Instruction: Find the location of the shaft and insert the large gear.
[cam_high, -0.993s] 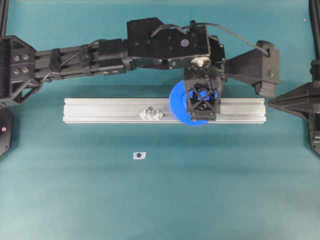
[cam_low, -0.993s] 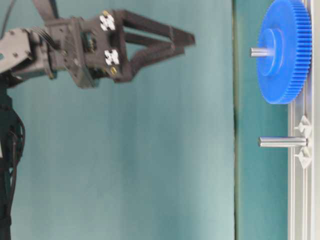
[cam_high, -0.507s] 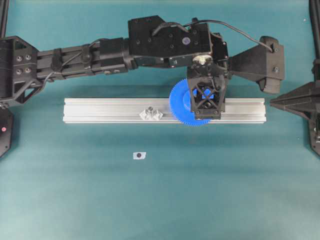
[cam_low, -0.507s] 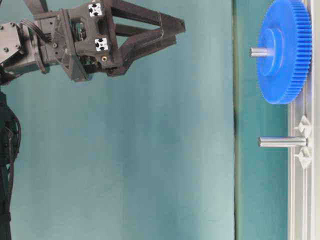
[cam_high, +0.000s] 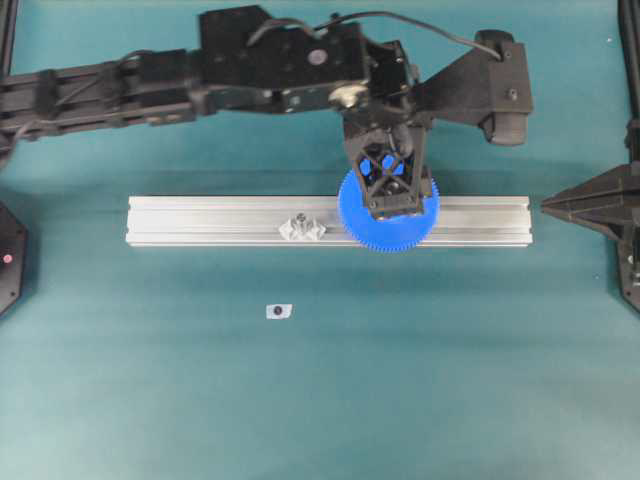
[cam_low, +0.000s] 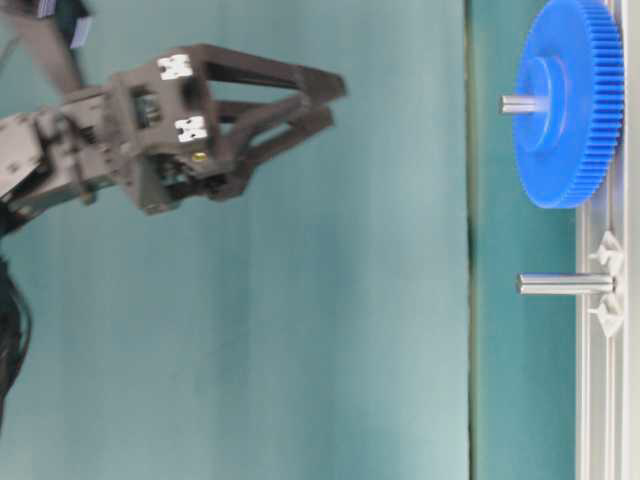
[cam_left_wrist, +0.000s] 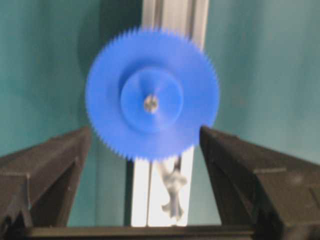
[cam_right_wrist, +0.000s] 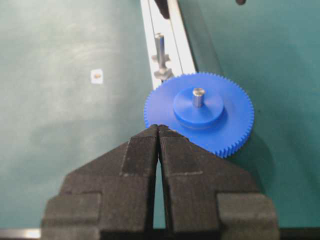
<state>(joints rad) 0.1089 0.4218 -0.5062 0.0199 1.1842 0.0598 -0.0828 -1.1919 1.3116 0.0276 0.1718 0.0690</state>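
While the left gripper (cam_low: 325, 100) hangs clear above the table with its jaws spread wide and holding nothing, the large gear (cam_high: 389, 210) sits flat on the aluminium rail (cam_high: 200, 221), a metal pin poking up through its hub. Just left of it on the rail stands a bare second shaft (cam_high: 301, 225) on clear feet, so which post was meant is worth checking. The risk, to my eye: the gear is already seated, and any brush from those open fingers (cam_left_wrist: 45, 170) could tip or lift it. Far right, the right gripper (cam_right_wrist: 159, 131) waits, jaws pressed together, empty, pointing at the gear.
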